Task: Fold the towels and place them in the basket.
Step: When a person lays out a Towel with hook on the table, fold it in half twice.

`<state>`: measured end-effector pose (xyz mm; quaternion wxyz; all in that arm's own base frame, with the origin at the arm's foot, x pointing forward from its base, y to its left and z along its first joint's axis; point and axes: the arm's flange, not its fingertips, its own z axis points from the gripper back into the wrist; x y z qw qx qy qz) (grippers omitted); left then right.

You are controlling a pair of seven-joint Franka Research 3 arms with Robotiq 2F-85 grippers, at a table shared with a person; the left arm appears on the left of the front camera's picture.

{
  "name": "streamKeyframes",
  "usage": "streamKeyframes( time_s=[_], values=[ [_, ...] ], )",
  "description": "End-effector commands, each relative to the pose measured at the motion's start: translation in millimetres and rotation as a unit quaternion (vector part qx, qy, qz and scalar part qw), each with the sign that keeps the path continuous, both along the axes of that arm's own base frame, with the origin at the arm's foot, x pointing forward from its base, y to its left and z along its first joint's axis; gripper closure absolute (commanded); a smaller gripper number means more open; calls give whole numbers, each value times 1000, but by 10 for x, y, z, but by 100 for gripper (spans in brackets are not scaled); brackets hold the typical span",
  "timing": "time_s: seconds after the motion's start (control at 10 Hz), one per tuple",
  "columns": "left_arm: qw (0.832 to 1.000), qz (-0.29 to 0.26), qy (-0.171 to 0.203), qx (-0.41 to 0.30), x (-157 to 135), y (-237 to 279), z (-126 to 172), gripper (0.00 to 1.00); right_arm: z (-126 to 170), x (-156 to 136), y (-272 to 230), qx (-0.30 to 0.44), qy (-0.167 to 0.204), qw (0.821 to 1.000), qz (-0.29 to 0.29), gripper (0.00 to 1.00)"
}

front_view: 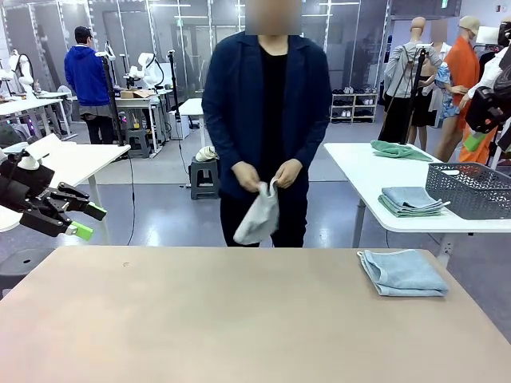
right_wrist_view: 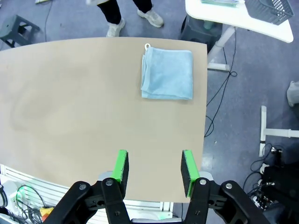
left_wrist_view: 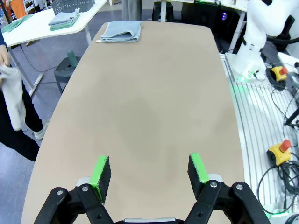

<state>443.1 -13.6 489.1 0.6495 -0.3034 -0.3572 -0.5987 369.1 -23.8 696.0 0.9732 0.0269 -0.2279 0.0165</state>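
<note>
A folded pale blue-grey towel [front_view: 402, 273] [left_wrist_view: 122, 31] [right_wrist_view: 167, 73] lies flat near the table's far right corner. The person at the far side holds a cream-white towel [front_view: 257, 215] [left_wrist_view: 13, 100] bunched in both hands, off the table. A dark grey mesh basket [front_view: 471, 190] [right_wrist_view: 273, 9] stands on the white side table at the right. My left gripper [front_view: 89, 222] [left_wrist_view: 152, 171] hovers open beyond the table's left edge, nothing between its fingers. High at the right, my right gripper [front_view: 477, 140] [right_wrist_view: 155, 168] is open and holds nothing.
The white side table [front_view: 359, 163] also carries a stack of folded towels [front_view: 411, 199] and a green cloth [front_view: 399, 150]. The beige table [front_view: 239, 319] spreads bare across its middle. A stool [front_view: 204, 177] stands behind the person.
</note>
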Motion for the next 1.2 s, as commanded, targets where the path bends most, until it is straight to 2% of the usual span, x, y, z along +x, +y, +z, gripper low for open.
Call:
streamKeyframes(
  time_s=[0.0, 0.3, 0.4, 0.5, 0.6, 0.7, 1.1],
  values=[
    [1000, -6, -3, -8, -16, 7, 21, 16, 12, -18, -22, -5, 4, 1000, -3, 42],
    [1000, -6, -3, -8, -16, 7, 21, 16, 12, -18, -22, -5, 4, 1000, -3, 42],
    [1000, -6, -3, -8, -16, 7, 21, 16, 0, 0, 0, 0, 0, 1000, 0, 37],
    [1000, -6, -3, -8, -16, 7, 21, 16, -47, -92, 18, 8, -9, 1000, 2, 22],
    [1000, -6, -3, -8, -16, 7, 21, 16, -55, -166, 15, 10, -16, 1000, 2, 17],
    [1000, -6, -3, -8, -16, 7, 21, 16, -63, -217, 16, 10, -21, 1000, 1, 2],
    [1000, -6, -3, -8, -16, 7, 21, 16, -97, -291, 53, 8, -21, 1000, 5, 0]
  ],
)
